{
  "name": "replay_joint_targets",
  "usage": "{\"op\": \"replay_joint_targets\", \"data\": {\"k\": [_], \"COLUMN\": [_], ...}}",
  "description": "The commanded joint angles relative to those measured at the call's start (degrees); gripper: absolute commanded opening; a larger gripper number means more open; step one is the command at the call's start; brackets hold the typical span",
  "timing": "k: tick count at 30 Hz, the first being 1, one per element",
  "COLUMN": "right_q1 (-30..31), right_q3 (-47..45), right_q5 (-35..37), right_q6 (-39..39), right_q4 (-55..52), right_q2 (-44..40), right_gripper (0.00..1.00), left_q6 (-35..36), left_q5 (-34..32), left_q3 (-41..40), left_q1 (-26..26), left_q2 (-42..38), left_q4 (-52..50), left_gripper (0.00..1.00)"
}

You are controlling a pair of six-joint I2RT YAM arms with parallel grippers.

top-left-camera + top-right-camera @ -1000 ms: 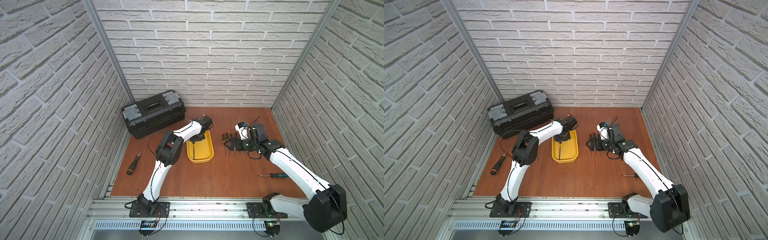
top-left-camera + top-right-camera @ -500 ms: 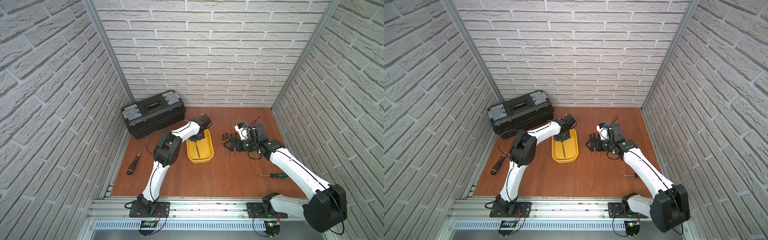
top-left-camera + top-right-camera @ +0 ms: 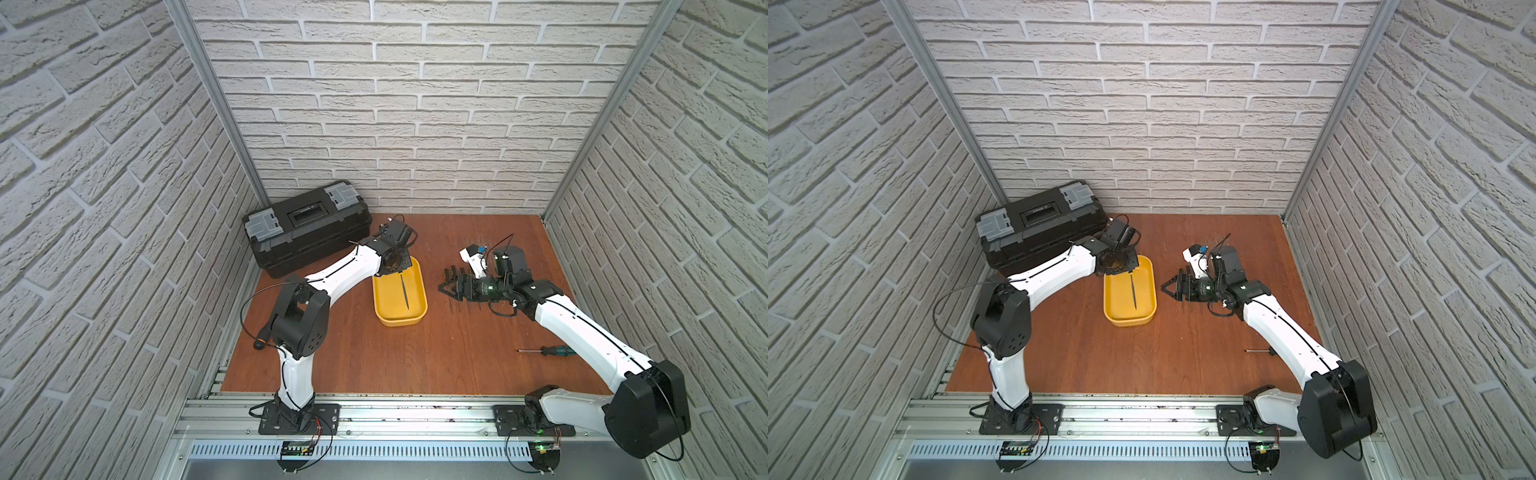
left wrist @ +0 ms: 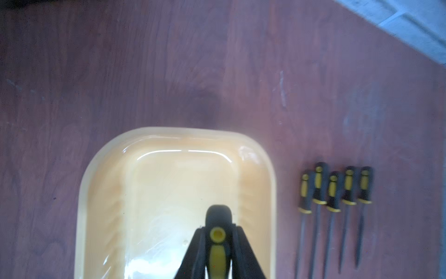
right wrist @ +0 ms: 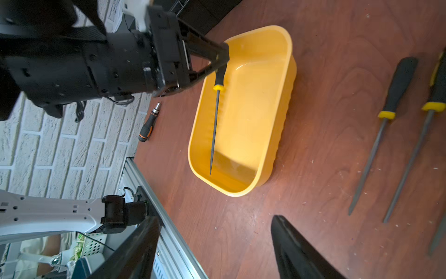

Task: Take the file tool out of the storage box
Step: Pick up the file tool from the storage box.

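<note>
**File gripped by the handle, blade above the yellow tray**

The left pincer is clamped on the black-and-yellow handle of the file tool. It holds the handle over the far end of the storage box. The blade slopes down along the tray, its tip in the air. The tray walls lie below the blade.

Just behind the left wrist stands the toolbox. The right pincer has its jaws wide apart and holds nothing. It hovers beside the tray, over a row of files lying on the desk. A black-and-orange screwdriver lies near the left wall, and a green-handled screwdriver lies by the right arm.

Against a second ago, the left wrist sits slightly higher and nearer the toolbox, so more of the blade shows. The right arm has barely shifted.
</note>
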Motion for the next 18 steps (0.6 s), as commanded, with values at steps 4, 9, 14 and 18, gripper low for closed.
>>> {"op": "replay_joint_targets", "data": {"k": [4, 9, 14, 18], "right_q1": [3.1, 5.2, 6.8, 7.8], "right_q3": [0.8, 3.7, 6.4, 7.9], "right_q5": [-2.6, -1.9, -1.6, -1.2], "right_q6": [3.2, 3.5, 3.6, 3.8], "right_q4": [7.4, 8.1, 8.6, 9.0], "right_q2": [3.3, 6.6, 9.2, 11.2], "right_gripper": [0.63, 0.59, 0.52, 0.51], "left_q6": [-0.1, -1.1, -1.6, -2.2], "left_q5": [3.8, 6.1, 6.9, 7.9], "left_q3": [-3.4, -4.7, -4.9, -4.9], "left_q1": [1.5, 2.0, 2.1, 2.4], "left_q2": [-5.2, -7.5, -9.2, -10.1], "left_q4": [5.4, 7.3, 7.8, 8.5], "left_gripper": [0.13, 0.13, 0.13, 0.13]}}
